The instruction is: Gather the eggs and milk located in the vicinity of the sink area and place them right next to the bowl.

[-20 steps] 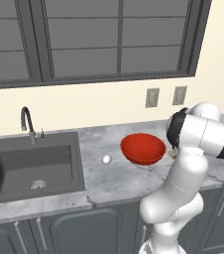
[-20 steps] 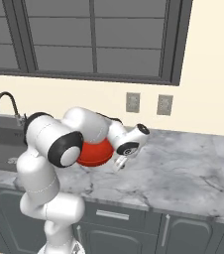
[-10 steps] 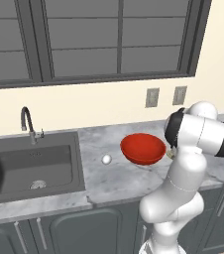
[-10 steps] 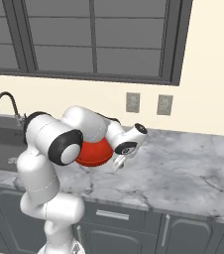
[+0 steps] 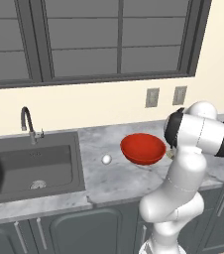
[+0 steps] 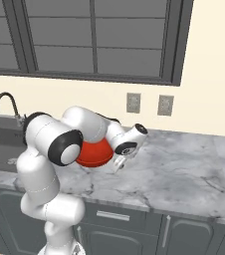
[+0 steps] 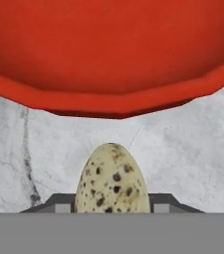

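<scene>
A dark grey recessed sink [image 5: 32,166] sits left in the veined marble counter [image 5: 109,181], then a smooth white egg [image 5: 106,159], then the glossy red bowl [image 5: 142,148]. Just beside the bowl's rim, a speckled cream egg [image 7: 112,179] stands between the gripper [image 7: 112,204] tips; whether they clamp it I cannot tell.

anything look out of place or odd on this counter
Nothing spilled or damaged. One oddity: the egg between the jaws, beside the red bowl, is tan with dark speckles, while the egg on the counter between the sink and bowl is plain white.
</scene>
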